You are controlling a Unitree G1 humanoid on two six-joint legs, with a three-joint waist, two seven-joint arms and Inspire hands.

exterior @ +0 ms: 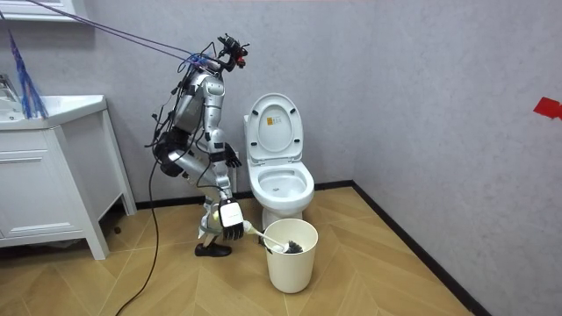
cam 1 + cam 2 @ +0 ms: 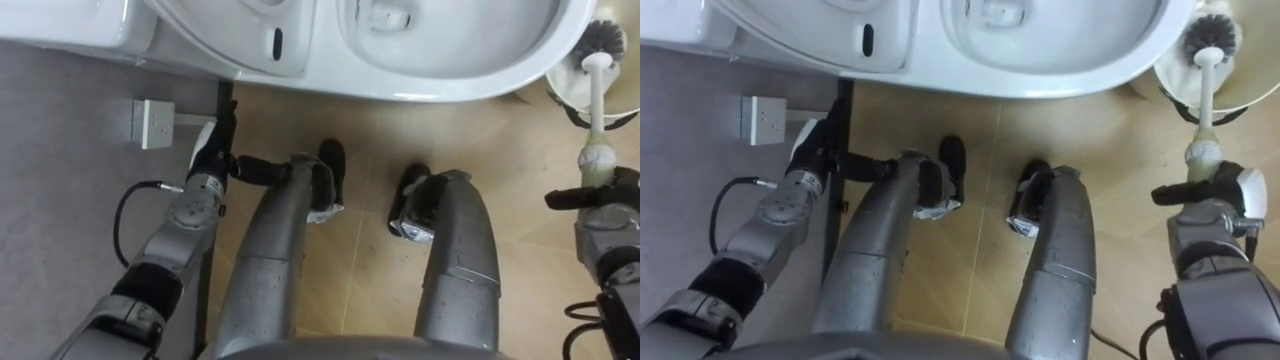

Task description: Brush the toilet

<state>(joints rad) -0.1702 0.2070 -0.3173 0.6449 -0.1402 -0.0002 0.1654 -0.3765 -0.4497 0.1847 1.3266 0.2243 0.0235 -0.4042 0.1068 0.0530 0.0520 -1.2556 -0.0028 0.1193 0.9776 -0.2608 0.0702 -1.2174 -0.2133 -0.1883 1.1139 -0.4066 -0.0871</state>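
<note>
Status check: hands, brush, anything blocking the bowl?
Right hand shut on toilet brush handle. Left hand open, low by the wall. Brush head down in the bucket, beside the toilet. Lid up, nothing blocking the bowl.

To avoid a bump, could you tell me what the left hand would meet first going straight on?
Probably the toilet, just ahead of the left hand; depth is unclear.

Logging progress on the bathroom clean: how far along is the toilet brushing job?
Done: the toilet lid stands raised, and the right hand has its fingers curled round the toilet brush handle. In hand: the brush head sits in the white bucket beside the bowl. Left: lifting it over and scrubbing the bowl, not yet begun. The left hand hangs open, idle.
</note>
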